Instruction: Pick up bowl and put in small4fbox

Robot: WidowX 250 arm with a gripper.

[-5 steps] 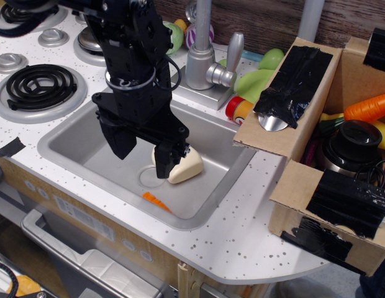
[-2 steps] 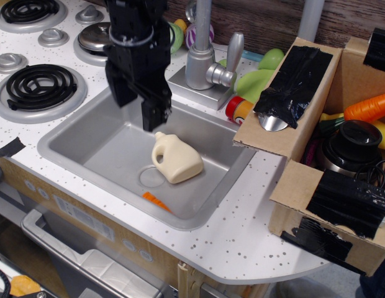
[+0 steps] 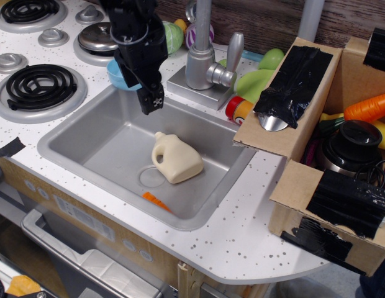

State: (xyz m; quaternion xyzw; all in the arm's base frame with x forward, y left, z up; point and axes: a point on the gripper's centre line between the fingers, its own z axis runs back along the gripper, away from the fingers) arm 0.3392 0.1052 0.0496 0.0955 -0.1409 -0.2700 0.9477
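The light-blue bowl (image 3: 118,76) sits on the counter at the far left corner of the sink (image 3: 112,139), mostly hidden behind my gripper. My black gripper (image 3: 141,92) hangs over the sink's far edge, right beside and partly over the bowl, its fingers (image 3: 151,99) apart with nothing held. The cardboard box (image 3: 285,139) with black tape stands at the right, well away from the gripper, and holds a carrot toy (image 3: 368,106) and a black pot (image 3: 354,144).
A cream jug-shaped bottle (image 3: 177,160) and a small orange piece (image 3: 156,200) lie in the sink. The faucet (image 3: 202,49) stands just right of the gripper. A green cabbage toy (image 3: 174,37), stove burners (image 3: 40,84) and a steel lid (image 3: 98,37) are at the back left.
My gripper has moved away from the cream bottle to the far left edge. The light-blue bowl now shows beside it.
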